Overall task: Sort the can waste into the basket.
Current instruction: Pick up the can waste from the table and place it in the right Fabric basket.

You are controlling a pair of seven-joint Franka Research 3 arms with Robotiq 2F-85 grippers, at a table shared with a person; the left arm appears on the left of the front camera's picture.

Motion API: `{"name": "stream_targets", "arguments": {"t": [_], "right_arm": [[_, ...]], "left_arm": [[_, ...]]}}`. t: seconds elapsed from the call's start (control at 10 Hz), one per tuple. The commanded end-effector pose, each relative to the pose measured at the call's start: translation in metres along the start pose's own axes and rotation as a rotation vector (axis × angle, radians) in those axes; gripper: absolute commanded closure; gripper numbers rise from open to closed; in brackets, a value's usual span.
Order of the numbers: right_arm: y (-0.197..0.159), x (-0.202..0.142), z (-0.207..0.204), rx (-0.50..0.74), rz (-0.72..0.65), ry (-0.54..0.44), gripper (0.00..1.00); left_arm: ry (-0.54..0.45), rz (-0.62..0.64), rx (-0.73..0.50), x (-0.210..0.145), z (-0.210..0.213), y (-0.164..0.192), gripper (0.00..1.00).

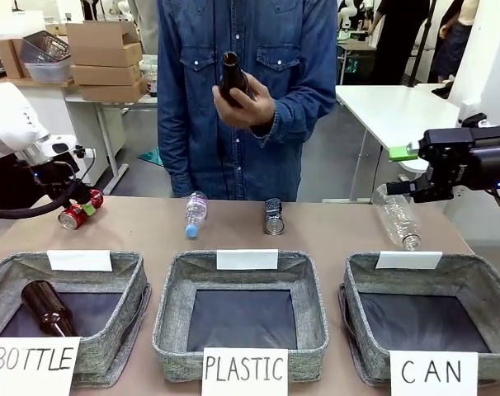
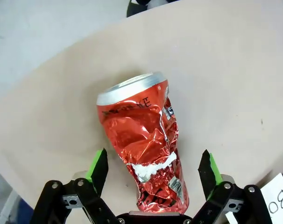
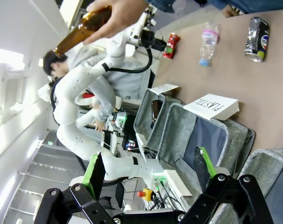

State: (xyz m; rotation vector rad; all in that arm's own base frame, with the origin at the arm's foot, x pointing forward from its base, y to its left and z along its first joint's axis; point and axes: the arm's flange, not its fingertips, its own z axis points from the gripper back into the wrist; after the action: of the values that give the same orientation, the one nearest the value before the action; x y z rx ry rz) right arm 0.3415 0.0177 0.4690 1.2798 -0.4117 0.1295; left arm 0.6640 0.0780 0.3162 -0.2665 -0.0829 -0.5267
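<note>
The left gripper point(image 2: 153, 156) is straddling the red can point(image 2: 141, 140) at the far left of the table point(image 1: 332, 231), its green pads point(image 2: 98, 169) standing apart on either side of the crumpled body with bare table showing between each pad and the metal, so nothing is being clamped; the right gripper point(image 1: 407, 169) is hanging open and empty near the clear plastic bottle point(image 1: 396, 216). The worry is that the pads are lining up on a dented, uneven wall near the base, so a squeeze is likely twisting or squirting the can out. The CAN basket point(image 1: 481, 266) is sitting well apart at the robot's right, so a loose grip is risking a drop into the BOTTLE basket point(image 1: 2, 268) or PLASTIC basket point(image 1: 172, 272) on the way. The red can is lying on its side, long axis running away from the gripper, silver top pointing outward. The dark can point(image 1: 273, 216) is waiting mid-table, apparently lying with its silver end facing the robot
</note>
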Motion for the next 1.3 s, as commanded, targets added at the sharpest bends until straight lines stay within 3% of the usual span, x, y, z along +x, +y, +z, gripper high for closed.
{"name": "stream_targets", "arguments": {"t": [0.0,0.1,0.2,0.4,0.5,0.7,1.0,1.2], "right_arm": [[0.001,0.004,-0.003,0.021,0.008,-0.014,0.0],[0.001,0.004,-0.003,0.021,0.008,-0.014,0.0],[0.001,0.004,-0.003,0.021,0.008,-0.014,0.0],[0.001,0.004,-0.003,0.021,0.008,-0.014,0.0],[0.001,0.004,-0.003,0.021,0.008,-0.014,0.0],[0.001,0.004,-0.003,0.021,0.008,-0.014,0.0],[0.001,0.004,-0.003,0.021,0.008,-0.014,0.0],[0.001,0.004,-0.003,0.021,0.008,-0.014,0.0]], "left_arm": [[0.01,0.012,0.038,0.003,-0.002,-0.001,0.56],[0.012,0.015,0.042,0.003,-0.002,-0.001,0.57],[0.012,0.019,0.047,0.003,-0.002,-0.001,1.0],[0.004,0.027,0.056,0.0,0.003,-0.001,1.0],[-0.004,0.033,0.059,-0.002,0.007,-0.001,0.85],[-0.033,0.043,0.065,-0.007,0.02,-0.003,1.0],[-0.087,0.094,0.004,-0.028,0.062,-0.017,1.0],[-0.152,0.08,-0.195,-0.074,0.128,-0.072,1.0]]}}
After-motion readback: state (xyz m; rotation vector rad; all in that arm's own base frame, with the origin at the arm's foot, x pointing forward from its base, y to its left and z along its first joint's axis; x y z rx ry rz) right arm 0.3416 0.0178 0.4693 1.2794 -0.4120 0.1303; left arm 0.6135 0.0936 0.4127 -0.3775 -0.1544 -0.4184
